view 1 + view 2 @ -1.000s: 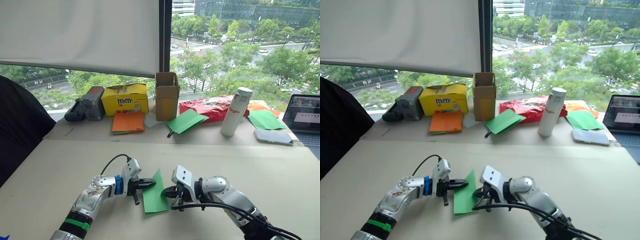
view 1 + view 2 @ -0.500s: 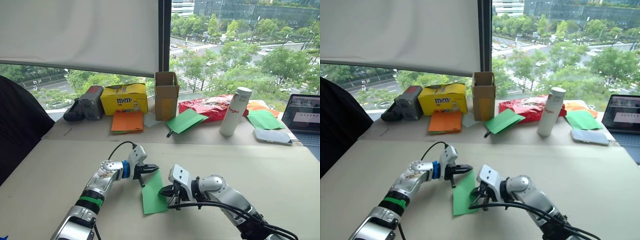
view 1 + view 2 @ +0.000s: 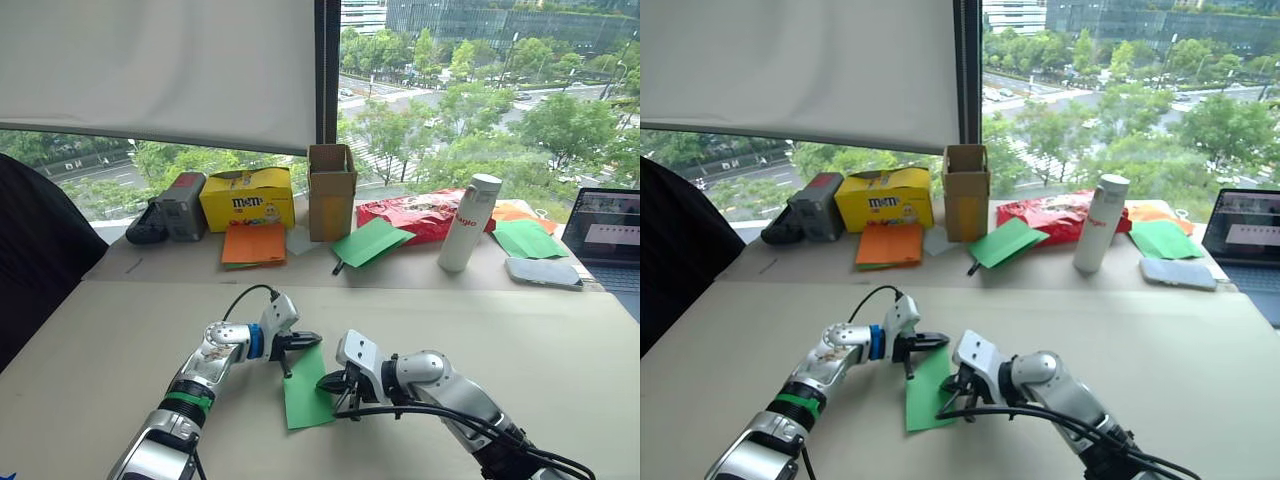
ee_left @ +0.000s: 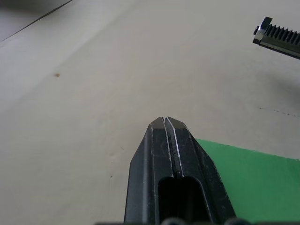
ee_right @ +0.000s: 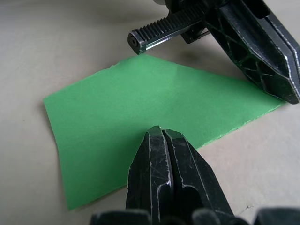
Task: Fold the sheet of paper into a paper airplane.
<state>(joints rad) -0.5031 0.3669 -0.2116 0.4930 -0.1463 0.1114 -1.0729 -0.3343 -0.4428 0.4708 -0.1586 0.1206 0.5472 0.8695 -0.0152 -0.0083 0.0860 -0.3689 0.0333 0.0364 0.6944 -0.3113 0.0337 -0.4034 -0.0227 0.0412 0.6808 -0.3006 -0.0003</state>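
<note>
On the beige desk [image 3: 520, 340], the folded sheet of paper [image 3: 308, 392] lies flat between two arms reaching inward. The left hand [image 3: 310, 340], fingers pressed together and holding nothing, points right at the paper's far corner. The right hand [image 3: 330, 382], fingers likewise closed on nothing, points left with its tips over the paper's right edge.

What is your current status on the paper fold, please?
Left gripper shut at green paper's far corner. Right gripper shut, over its right edge. Nothing obstructing.
</note>
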